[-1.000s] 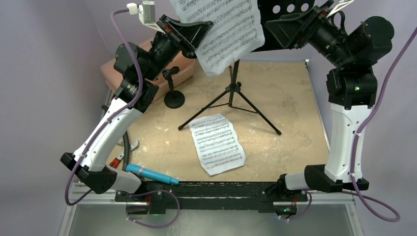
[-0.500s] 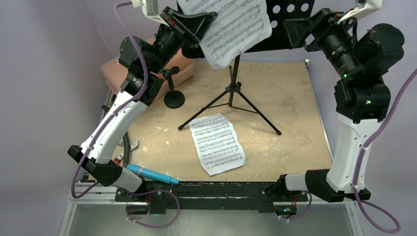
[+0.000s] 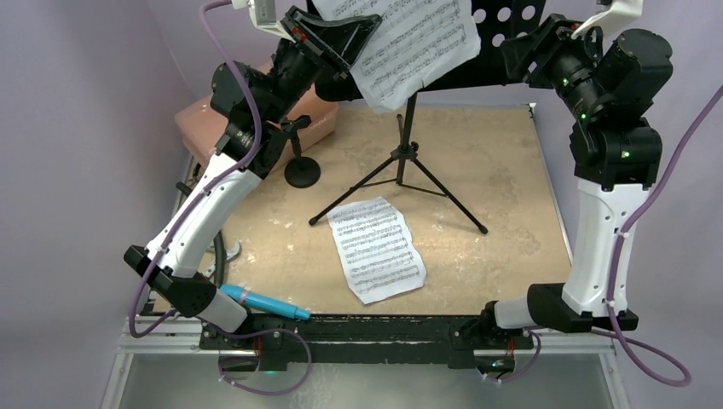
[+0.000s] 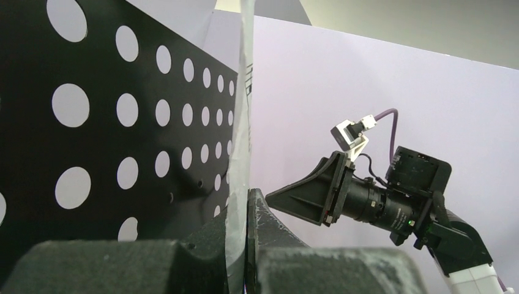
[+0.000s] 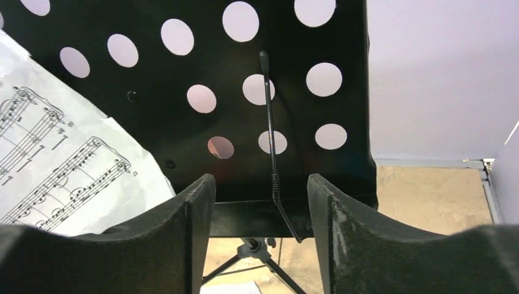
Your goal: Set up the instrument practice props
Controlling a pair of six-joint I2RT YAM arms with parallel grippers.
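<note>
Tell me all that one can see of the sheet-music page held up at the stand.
The sheet-music page is thin white paper printed with black staves and notes, and it is slightly wavy. The left gripper is shut on its edge and holds it upright, a little tilted, in front of the black perforated music stand desk. Its lower corner hangs below the bottom edge of the desk. Whether it rests against the desk, I cannot tell.

Tan table (image 3: 503,187) w/ sheet (image 3: 376,249), mic stand (image 3: 300,171)
</note>
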